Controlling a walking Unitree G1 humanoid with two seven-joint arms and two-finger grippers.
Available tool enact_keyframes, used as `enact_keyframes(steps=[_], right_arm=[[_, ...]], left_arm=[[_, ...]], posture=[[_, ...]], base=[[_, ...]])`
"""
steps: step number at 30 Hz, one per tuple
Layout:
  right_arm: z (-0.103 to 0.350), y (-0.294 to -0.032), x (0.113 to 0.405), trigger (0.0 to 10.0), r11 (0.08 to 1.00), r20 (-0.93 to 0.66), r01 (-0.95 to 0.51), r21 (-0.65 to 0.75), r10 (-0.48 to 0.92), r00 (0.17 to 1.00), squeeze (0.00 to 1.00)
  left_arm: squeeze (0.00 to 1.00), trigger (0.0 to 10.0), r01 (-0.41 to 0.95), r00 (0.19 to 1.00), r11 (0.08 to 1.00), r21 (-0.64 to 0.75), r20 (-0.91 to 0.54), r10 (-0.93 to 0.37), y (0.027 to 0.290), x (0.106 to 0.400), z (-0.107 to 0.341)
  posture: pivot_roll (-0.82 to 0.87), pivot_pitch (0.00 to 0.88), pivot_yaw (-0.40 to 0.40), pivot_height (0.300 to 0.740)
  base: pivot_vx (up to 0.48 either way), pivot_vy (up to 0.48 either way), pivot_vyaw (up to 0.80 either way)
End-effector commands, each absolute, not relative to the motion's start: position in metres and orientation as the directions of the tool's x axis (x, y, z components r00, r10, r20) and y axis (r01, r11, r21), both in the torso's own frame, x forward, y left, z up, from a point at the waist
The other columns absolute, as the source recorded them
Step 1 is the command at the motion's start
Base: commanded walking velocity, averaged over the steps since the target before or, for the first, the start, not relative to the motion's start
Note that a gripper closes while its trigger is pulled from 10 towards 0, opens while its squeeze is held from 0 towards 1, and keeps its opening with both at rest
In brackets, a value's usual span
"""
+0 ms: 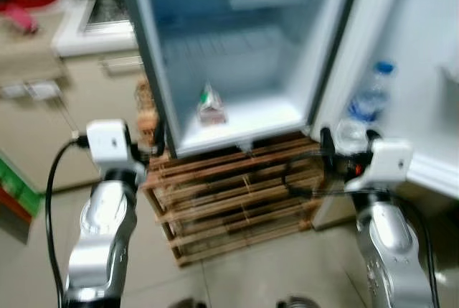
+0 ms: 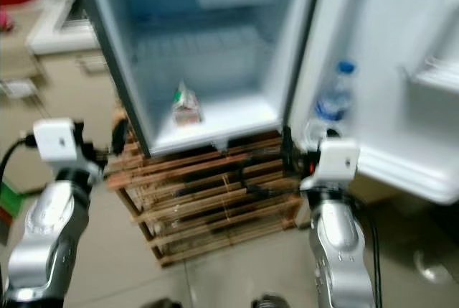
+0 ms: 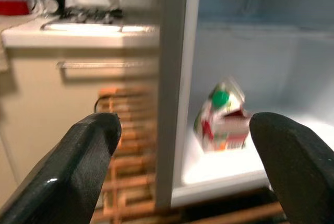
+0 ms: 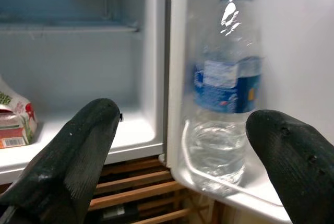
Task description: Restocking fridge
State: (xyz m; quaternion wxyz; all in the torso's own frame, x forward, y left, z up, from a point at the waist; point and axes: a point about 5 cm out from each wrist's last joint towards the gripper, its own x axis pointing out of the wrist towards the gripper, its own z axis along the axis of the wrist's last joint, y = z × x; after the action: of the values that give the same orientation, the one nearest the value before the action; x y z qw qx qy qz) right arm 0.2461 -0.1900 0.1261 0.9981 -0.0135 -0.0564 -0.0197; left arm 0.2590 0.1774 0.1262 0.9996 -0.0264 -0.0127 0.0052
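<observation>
Both grippers hold their black fingers spread wide and grasp nothing. The left gripper [image 3: 185, 156] points at the open fridge [image 1: 237, 118], its fingers framing the cabinet's side wall and a small carton [image 3: 222, 117] standing upright on the fridge floor. The right gripper [image 4: 180, 151] points at the hinge side, its fingers framing a clear water bottle [image 4: 224, 78] with a blue cap standing upright in the door shelf [image 1: 430, 171].

Handling, as a judgement: the bottle is probably light to moderate in weight, with thin, smooth walls that yield under pressure; a hold across the labelled mid-body looks safest. The carton is stiff but crushable, best taken across its flat sides below the gabled top.

The head views show both silver arms raised before the fridge, which rests on a slatted wooden crate [image 1: 229, 200], with a counter [image 1: 93, 35] to the robot's left. The wrist views add the carton's green cap and the bottle's label, both blurred in the head views.
</observation>
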Motion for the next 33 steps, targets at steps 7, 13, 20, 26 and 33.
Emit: enact_keyframes(steps=[7,13,20,26,33], right_arm=[[0.129,-0.181,0.256,10.0,0.998,0.126,-0.048,-0.031,0.051,0.991,0.0],[0.13,-0.175,0.264,10.0,0.996,0.126,-0.09,-0.028,0.092,0.988,0.0],[0.128,-0.169,0.267,10.0,0.989,0.108,-0.138,-0.044,0.142,0.984,0.0],[0.126,-0.166,0.266,10.0,0.988,0.104,-0.144,-0.053,0.148,0.983,0.0],[0.123,-0.166,0.262,10.0,0.99,0.098,-0.13,-0.05,0.135,0.986,0.0]], left_arm=[[0.0,10.0,0.009,0.992,1.0,-0.006,0.128,-0.008,0.167,0.273,0.15],[0.0,10.0,0.0,0.992,1.0,-0.008,0.124,0.001,0.163,0.274,0.149],[0.0,10.0,-0.006,0.991,1.0,-0.018,0.137,0.008,0.161,0.273,0.149],[0.0,10.0,0.024,0.988,1.0,0.002,0.152,-0.024,0.157,0.277,0.151],[0.0,10.0,0.049,0.987,0.999,0.007,0.153,-0.049,0.155,0.278,0.151]], posture=[[-0.12,0.0,0.035,0.74],[-0.1,0.0,0.012,0.74],[-0.1,0.0,-0.007,0.74],[-0.12,0.0,0.018,0.74],[-0.12,0.0,0.032,0.74]], base=[[0.0,0.0,0.0],[0.0,-0.204,0.0],[0.0,-0.09,0.0],[0.0,-0.4,0.47],[0.0,-0.48,0.68]])
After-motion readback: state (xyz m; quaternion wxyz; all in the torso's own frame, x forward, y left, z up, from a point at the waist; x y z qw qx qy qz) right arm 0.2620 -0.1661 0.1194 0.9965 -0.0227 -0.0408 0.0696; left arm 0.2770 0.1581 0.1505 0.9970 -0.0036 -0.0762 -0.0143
